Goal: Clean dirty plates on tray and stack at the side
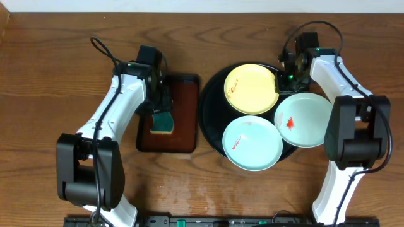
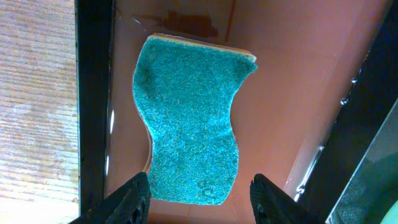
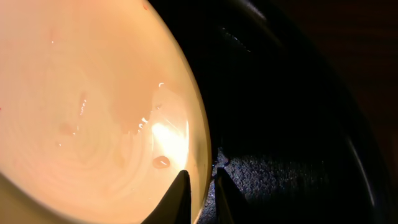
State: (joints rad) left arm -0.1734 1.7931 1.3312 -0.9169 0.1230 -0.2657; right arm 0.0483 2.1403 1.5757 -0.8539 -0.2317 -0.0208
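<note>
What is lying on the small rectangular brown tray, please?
A teal sponge lies flat on the brown tray, whose bare surface looks wet. The left gripper hangs over one end of the sponge, jaws open. Whatever lies beneath the sponge is covered.

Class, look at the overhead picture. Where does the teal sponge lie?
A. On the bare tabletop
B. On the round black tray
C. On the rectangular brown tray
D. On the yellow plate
C: the teal sponge lies flat on the rectangular brown tray, with the left gripper just above it, its fingers on either side of the sponge's end.
</note>
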